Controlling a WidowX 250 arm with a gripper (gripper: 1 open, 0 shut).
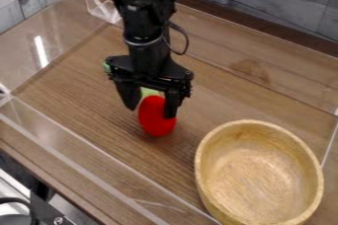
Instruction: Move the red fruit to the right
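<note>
On the wooden table (79, 101), I'm seeing the gripper (150, 98) pointing straight down w/ jaws spread wide, straddling the red fruit (157, 118), nothing gripped; wooden bowl (259, 174) sitting nearby at right.

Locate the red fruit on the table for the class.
The red fruit sits mid-table in the camera view, between the open gripper's fingers, left of the wooden bowl.

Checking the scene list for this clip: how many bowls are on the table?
1: the wooden bowl sits at the lower right of the table, right of the red fruit. None seems hidden.
</note>
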